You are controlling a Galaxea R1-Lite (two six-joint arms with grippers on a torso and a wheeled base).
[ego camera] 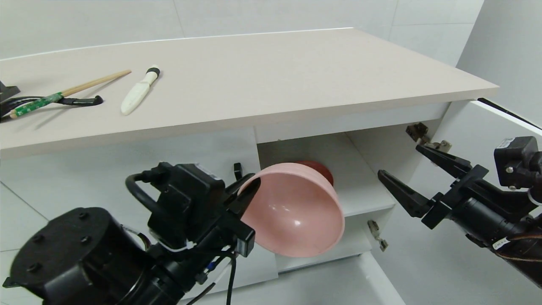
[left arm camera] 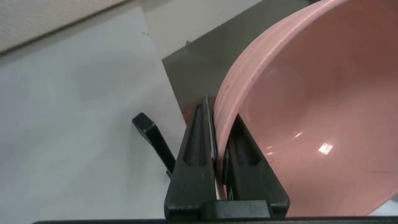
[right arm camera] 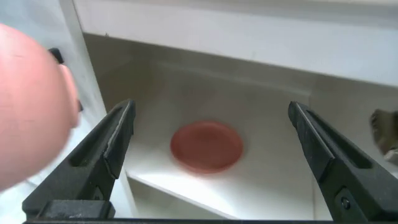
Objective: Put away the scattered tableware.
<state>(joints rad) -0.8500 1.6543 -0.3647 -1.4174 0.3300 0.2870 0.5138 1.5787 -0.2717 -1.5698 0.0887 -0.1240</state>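
Note:
My left gripper (ego camera: 250,186) is shut on the rim of a pink bowl (ego camera: 296,212), held tilted in front of the open cabinet's shelf (ego camera: 364,199). Its fingers (left arm camera: 199,143) pinch the pink bowl's rim (left arm camera: 298,99) from both sides. A red plate (right arm camera: 206,146) lies on the shelf inside; its edge (ego camera: 322,169) peeks out behind the bowl. My right gripper (ego camera: 402,169) hovers open to the right of the cabinet opening, pointing in at the shelf, nothing between its fingers. On the countertop lie chopsticks (ego camera: 67,91) and a white knife (ego camera: 137,91) at the left.
The cabinet door (ego camera: 491,123) stands open at the right, behind my right arm. The left door (ego camera: 127,161) is closed, with a black handle (ego camera: 237,170). A black object (ego camera: 80,101) lies under the chopsticks. The countertop (ego camera: 296,72) is bare to the right of the knife.

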